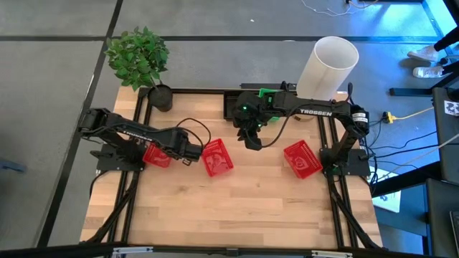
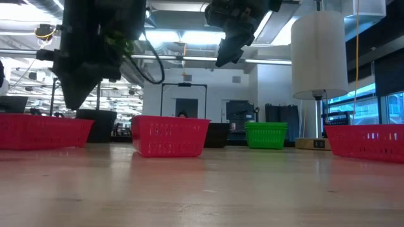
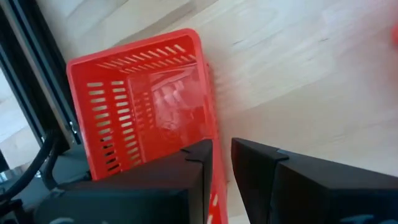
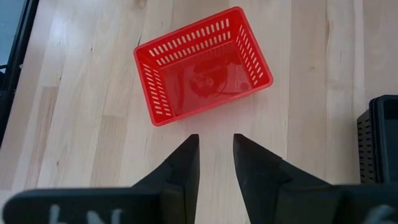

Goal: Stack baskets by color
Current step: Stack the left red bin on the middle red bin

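While the right arm hung raised above the far middle of the bench (image 1: 237, 215), its end effector (image 1: 252, 140) held nothing, fingers slightly parted and aimed down at the middle red basket (image 1: 217, 158), probably to line up a pick. That basket sat upright and alone on the wood, clear of both arms.

On the left, the left end effector (image 1: 188, 152) reached over the left red basket (image 1: 156, 155). Its fingers (image 3: 261, 180) stood narrowly apart at that basket's rim, both still above the wall, which suggested a coming pinch on the wall so the basket could be lifted; they had not clamped it yet.

A third red basket (image 1: 302, 159) lay near the right edge, well apart from the others. A green basket (image 2: 266, 135) stood at the far side beneath the right arm, beside a black basket (image 4: 379, 140). No red basket was nested in another yet, so the stacking looked barely begun.
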Tool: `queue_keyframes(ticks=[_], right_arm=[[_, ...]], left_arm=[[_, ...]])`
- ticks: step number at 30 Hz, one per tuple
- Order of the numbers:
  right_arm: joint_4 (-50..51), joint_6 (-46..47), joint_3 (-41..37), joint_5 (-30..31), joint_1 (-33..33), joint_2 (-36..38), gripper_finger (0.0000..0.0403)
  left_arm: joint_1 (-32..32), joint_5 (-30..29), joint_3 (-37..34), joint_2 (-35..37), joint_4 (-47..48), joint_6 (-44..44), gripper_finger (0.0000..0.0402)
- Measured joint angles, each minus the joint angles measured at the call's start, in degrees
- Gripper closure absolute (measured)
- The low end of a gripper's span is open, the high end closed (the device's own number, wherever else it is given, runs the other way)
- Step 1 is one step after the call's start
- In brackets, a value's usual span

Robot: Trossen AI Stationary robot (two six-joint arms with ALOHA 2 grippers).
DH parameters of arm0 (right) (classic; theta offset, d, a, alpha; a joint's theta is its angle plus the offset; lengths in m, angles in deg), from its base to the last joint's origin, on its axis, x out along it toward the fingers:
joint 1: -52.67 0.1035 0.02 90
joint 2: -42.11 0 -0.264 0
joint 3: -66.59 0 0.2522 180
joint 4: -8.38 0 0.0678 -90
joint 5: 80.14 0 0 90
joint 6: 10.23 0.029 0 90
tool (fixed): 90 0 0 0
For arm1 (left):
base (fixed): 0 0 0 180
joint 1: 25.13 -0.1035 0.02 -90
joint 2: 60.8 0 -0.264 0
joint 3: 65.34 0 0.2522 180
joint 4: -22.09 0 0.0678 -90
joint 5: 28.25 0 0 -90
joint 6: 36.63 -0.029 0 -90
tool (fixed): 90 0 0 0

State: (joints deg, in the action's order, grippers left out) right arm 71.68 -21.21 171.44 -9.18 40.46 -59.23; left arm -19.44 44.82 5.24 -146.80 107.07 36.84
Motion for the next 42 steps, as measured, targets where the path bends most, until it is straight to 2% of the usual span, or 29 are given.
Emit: queue_keyframes(ticks=[8, 21, 27, 34, 39, 42], right_arm=[[0.04, 0.0, 0.0, 0.0, 0.0, 0.0, 0.0306], [0.02, 0.18, 0.0, 0.0, -0.71, 0.0, 0.0306], [0.0, 0.19, 0.0, 0.02, -1.03, 0.0, 0.0306], [-0.02, 0.11, 0.0, 0.01, -1.11, 0.0, 0.0306], [-0.08, -0.35, 0.0, 0.02, -1.11, 0.0, 0.0306], [-0.22, -0.46, 0.0, -0.03, -1.11, 0.0, 0.0311]], left_arm=[[-0.04, 0.96, -3.45, 0.0, -2.03, 1.18, 0.0349], [-0.04, 0.97, -3.62, -0.01, -2.55, 1.01, 0.0349], [-0.02, 0.59, -6.55, -0.33, -6.17, 0.83, 0.0349], [-0.04, -0.67, -8.43, -0.33, -8.06, -4.98, 0.035], [-0.89, 0.91, -8.46, -0.33, -8.45, -10.37, 0.0393], [-0.94, 0.77, -8.41, -0.31, -8.25, -13.58, 0.0397]])
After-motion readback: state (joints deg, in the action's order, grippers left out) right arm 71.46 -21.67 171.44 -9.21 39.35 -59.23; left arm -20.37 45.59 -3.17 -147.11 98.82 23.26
